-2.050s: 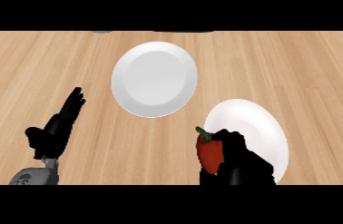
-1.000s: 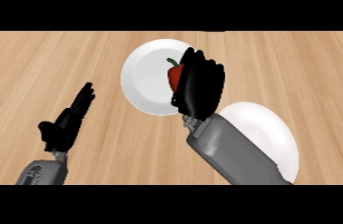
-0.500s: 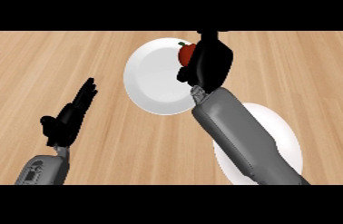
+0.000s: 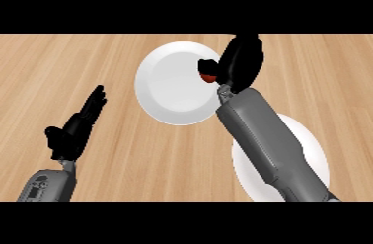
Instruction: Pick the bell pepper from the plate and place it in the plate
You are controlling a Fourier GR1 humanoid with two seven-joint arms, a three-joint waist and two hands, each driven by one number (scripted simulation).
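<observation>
I count two white plates on the one wooden table (image 4: 73, 65): the far plate (image 4: 171, 85) and the near plate (image 4: 310, 144), which is partly hidden under an arm. There is one bell pepper (image 4: 209, 78), with only a small red patch of it showing. Two black robot hands are in sight, the right robot hand (image 4: 241, 60) and the left robot hand (image 4: 76, 129). There are also two grey forearms, the right forearm (image 4: 266, 139) and the left forearm (image 4: 45, 184).
</observation>
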